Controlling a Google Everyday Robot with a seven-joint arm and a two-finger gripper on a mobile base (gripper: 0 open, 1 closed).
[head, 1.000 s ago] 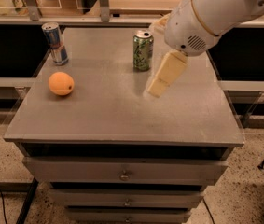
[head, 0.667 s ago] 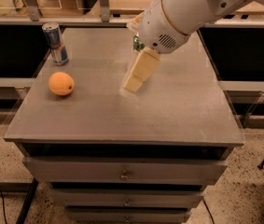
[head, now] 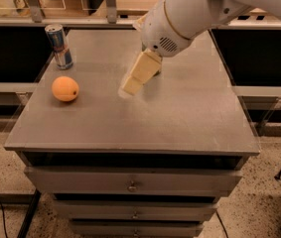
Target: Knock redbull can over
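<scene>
My gripper (head: 129, 86) hangs mid-frame, whether apart or together I cannot tell; the can (head: 59, 46) stands upper left near the table (head: 189, 123) edge.

The claw (head: 129, 87) has moved left over the tabletop (head: 189, 123) to near its middle, now closer to the orange (head: 65, 89) and the redbull can (head: 59, 46). The arm (head: 189, 14) now hides the green can.
</scene>
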